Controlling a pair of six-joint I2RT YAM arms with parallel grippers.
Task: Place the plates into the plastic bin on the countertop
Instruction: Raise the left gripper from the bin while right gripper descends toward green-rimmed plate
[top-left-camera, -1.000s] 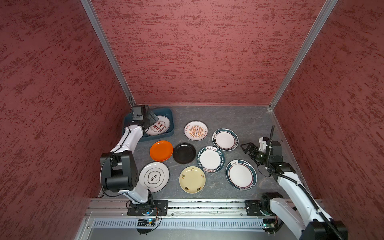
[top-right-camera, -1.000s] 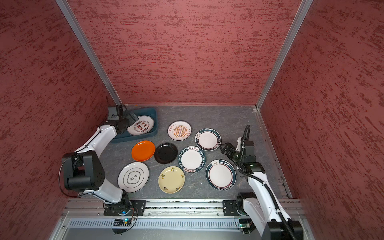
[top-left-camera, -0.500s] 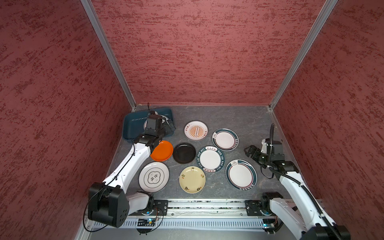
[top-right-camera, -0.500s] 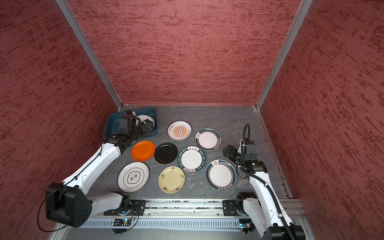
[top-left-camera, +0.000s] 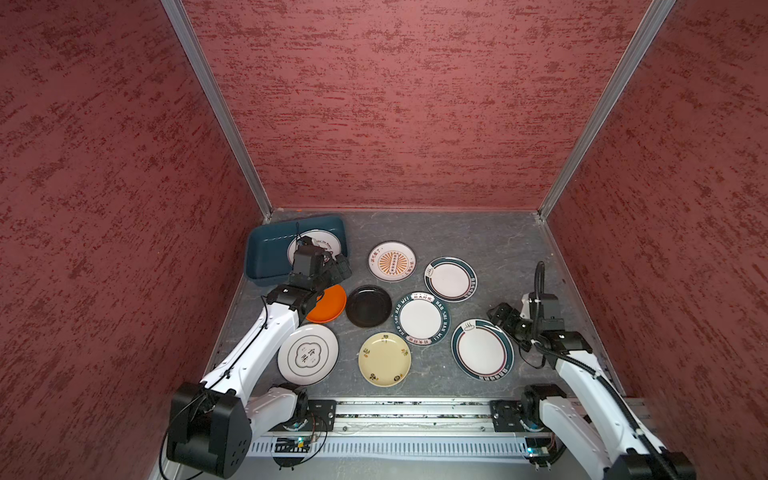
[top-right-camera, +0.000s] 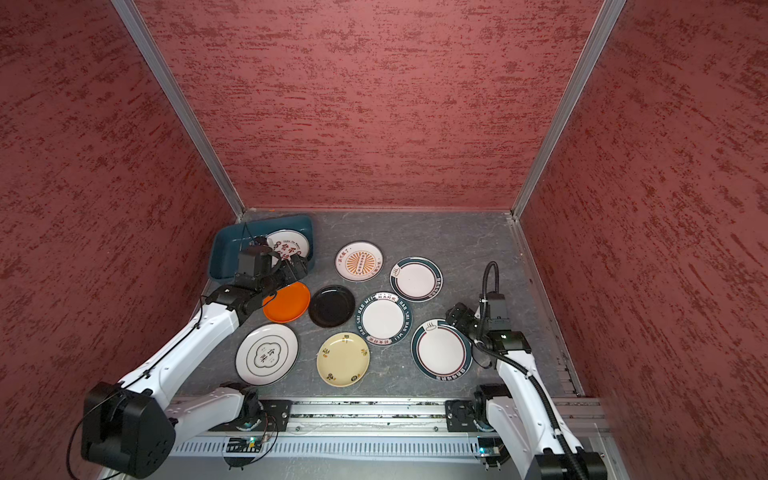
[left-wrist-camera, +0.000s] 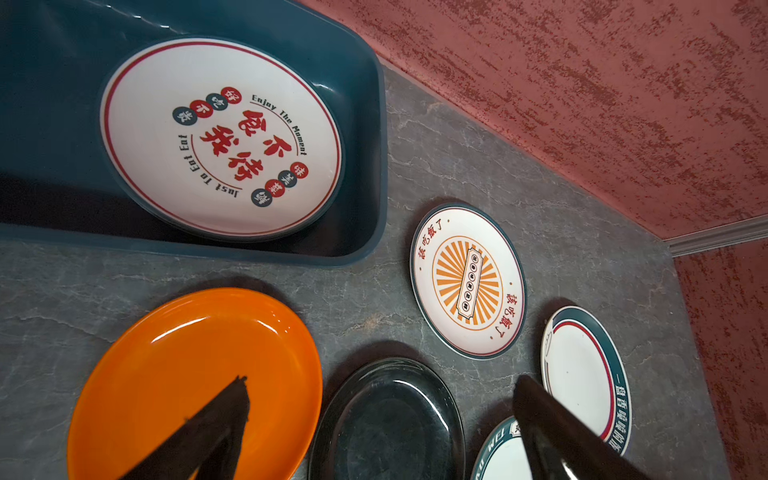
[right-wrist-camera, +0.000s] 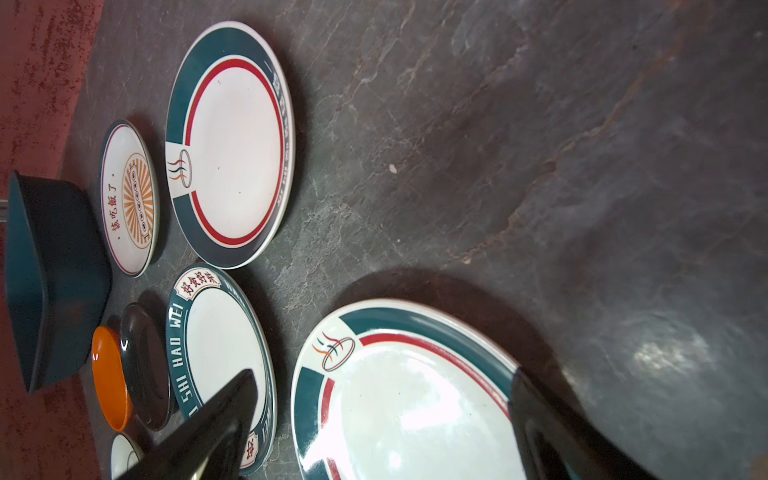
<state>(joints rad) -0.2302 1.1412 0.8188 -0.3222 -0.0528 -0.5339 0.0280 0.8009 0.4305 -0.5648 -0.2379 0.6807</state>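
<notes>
The teal plastic bin (top-left-camera: 266, 251) (left-wrist-camera: 374, 166) sits at the countertop's (top-left-camera: 478, 237) back left and holds one white plate with red lettering (top-left-camera: 318, 241) (left-wrist-camera: 220, 137). Several plates lie loose on the stone, among them an orange one (top-left-camera: 332, 305) (left-wrist-camera: 195, 374), a black one (top-left-camera: 368, 306) (left-wrist-camera: 390, 419) and a large teal-rimmed one (top-left-camera: 482, 349) (right-wrist-camera: 415, 395). My left gripper (top-left-camera: 337, 266) (left-wrist-camera: 380, 384) hangs open and empty at the bin's near right corner, above the orange and black plates. My right gripper (top-left-camera: 500, 316) (right-wrist-camera: 382, 376) is open and empty over the large teal-rimmed plate's far edge.
A sunburst plate (top-left-camera: 391, 261), a second teal-rimmed plate (top-left-camera: 450, 278) and a lettered-rim plate (top-left-camera: 422, 318) fill the middle. A cream-yellow plate (top-left-camera: 384, 359) and a white clover-motif plate (top-left-camera: 307, 354) lie near the front rail. Red walls close in three sides.
My left arm has swung from the bin's left end across to its near right corner, over the orange plate. The right gripper has edged closer to the large teal-rimmed plate.
</notes>
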